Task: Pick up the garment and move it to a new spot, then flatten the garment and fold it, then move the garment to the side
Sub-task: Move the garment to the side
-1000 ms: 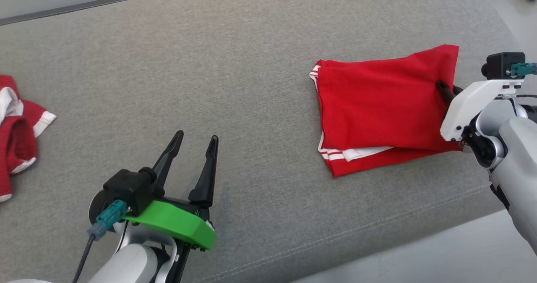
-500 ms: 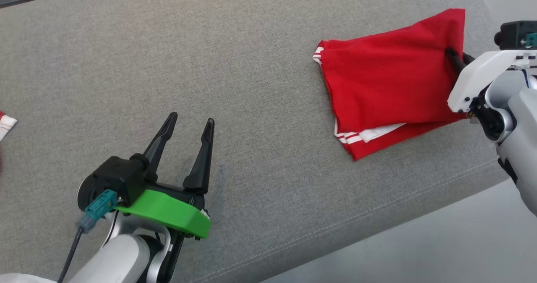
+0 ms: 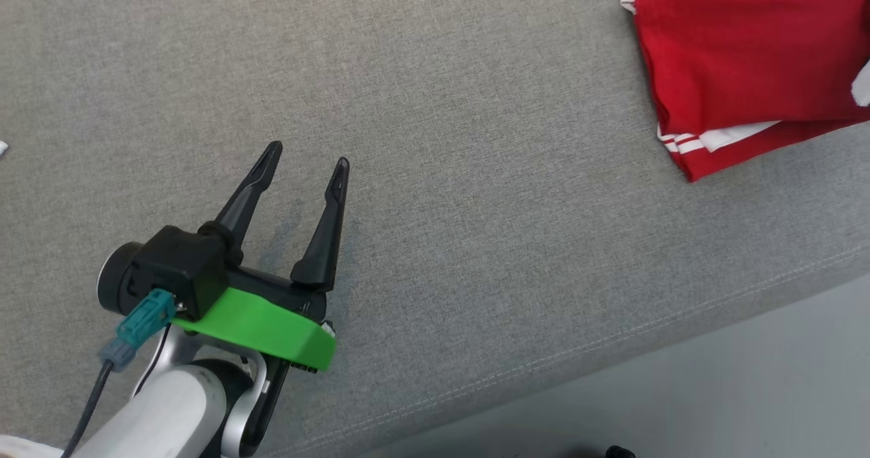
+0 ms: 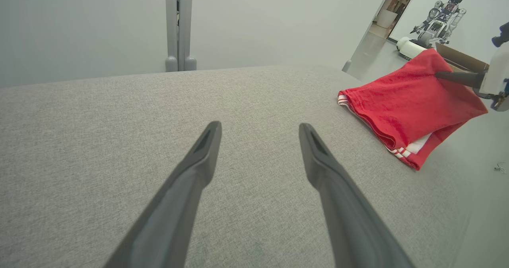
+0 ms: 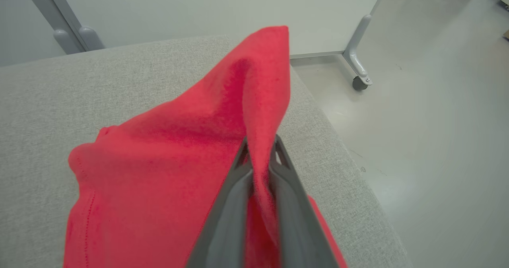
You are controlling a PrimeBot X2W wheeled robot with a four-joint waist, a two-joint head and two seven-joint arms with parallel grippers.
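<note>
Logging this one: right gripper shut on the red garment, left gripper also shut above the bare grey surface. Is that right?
No: the left gripper is open, fingers spread, as the left wrist view shows. The right gripper is indeed shut on the red garment.

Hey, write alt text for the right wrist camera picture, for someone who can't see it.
The right claw is shut on a raised fold of a red garment, holding one corner up in a peak above a grey padded table. Past the table's edge lie pale floor and a partition's wheeled foot.
</note>
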